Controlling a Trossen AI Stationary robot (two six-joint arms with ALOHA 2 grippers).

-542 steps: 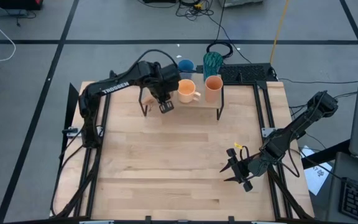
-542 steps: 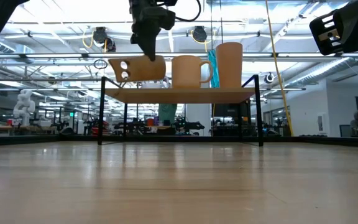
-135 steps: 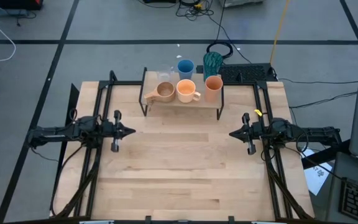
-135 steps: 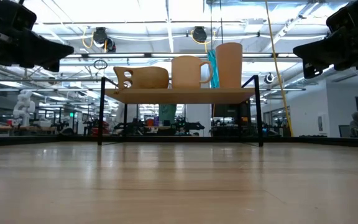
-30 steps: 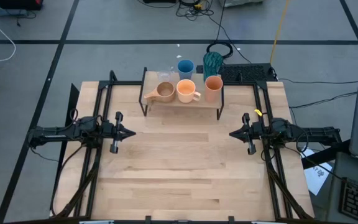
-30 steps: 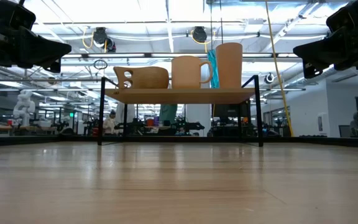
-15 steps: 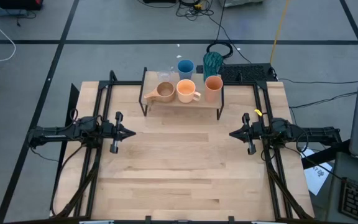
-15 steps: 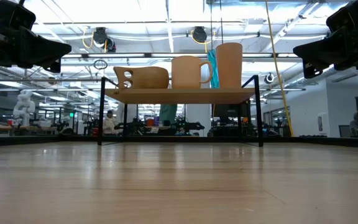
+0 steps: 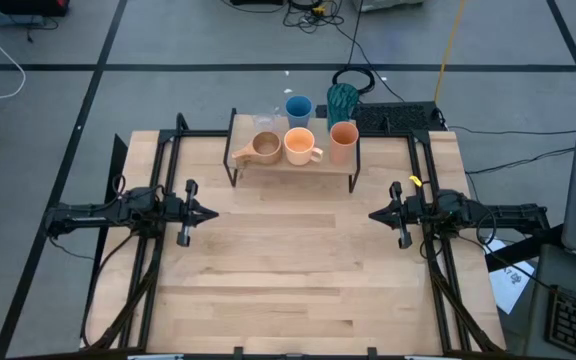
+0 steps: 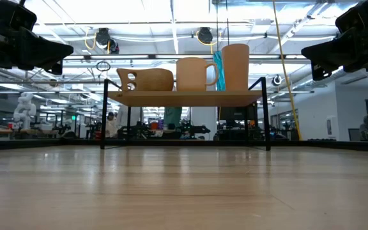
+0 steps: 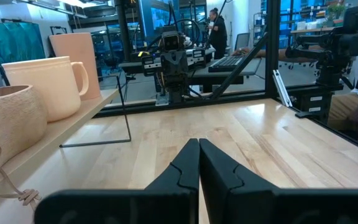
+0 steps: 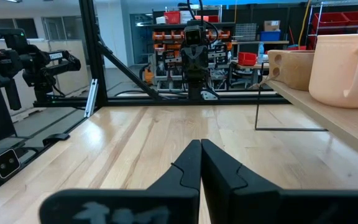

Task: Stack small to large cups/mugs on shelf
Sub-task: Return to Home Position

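Note:
The shelf (image 9: 293, 161) stands at the table's far middle on thin black legs. On its front row stand the tan wooden cup (image 9: 262, 148), the orange handled mug (image 9: 300, 146) and the orange-brown tumbler (image 9: 343, 141). Behind them show the clear glass (image 9: 264, 122), the blue cup (image 9: 298, 108) and the teal tumbler (image 9: 342, 99). My left gripper (image 9: 211, 213) is shut and empty at the table's left edge. My right gripper (image 9: 373, 214) is shut and empty at the right edge. Both point toward the table's middle.
A black keyboard (image 9: 398, 117) and headphones (image 9: 353, 80) lie beyond the table's far right corner. The wide wooden tabletop (image 9: 288, 270) stretches between the two grippers and toward the near edge.

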